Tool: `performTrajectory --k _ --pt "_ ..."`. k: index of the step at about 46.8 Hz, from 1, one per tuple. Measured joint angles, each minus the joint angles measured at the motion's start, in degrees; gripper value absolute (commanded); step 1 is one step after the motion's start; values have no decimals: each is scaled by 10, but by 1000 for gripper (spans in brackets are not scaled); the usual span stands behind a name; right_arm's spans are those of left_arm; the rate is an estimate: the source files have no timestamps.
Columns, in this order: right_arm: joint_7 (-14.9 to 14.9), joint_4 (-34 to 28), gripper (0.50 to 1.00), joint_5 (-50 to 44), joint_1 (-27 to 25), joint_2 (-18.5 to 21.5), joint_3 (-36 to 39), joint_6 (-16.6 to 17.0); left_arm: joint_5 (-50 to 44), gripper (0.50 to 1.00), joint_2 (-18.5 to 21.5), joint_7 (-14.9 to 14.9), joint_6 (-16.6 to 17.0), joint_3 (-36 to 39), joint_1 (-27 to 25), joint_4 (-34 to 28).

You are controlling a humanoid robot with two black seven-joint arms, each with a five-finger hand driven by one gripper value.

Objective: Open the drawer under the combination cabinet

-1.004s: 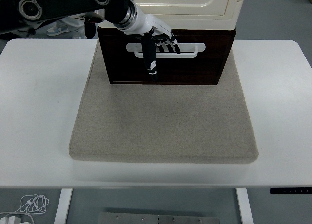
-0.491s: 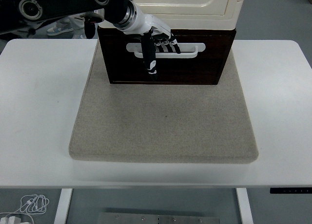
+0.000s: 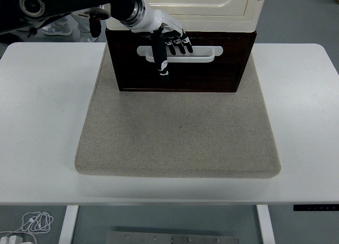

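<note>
The left hand (image 3: 168, 43) comes in from about ten o'clock, its black arm crossing the upper left corner of the head view. Its fingers (image 3: 180, 44) are open, their tips just above the bar of the white handle (image 3: 177, 53), a long slot-shaped pull set across the upper front of the dark brown drawer (image 3: 180, 63). The thumb hangs down in front of the drawer face, below the handle. The fingertips are not laid on the bar, but whether they are hooked behind it cannot be told from here. The drawer sits at twelve o'clock on the table, under the cream cabinet (image 3: 204, 8), and its front looks flush or nearly so, so the pull seems not yet begun.

Both cabinet and drawer stand on a grey felt mat (image 3: 177, 132), which covers the middle of the white table (image 3: 37, 122). The right arm is not in view.

To do the step well, the fingers likely need to seat fully inside the slot before pulling. The pull should run straight toward six o'clock, level with the mat. A grip left of the handle's centre may skew the drawer, and a sudden tug might drag the whole cabinet forward.
</note>
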Motion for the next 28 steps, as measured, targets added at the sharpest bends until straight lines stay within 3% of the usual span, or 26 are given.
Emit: performTrajectory --k 28 --pt "0 0 926 0 0 0 0 0 0 1000 -1 0 -8 2 4 -4"
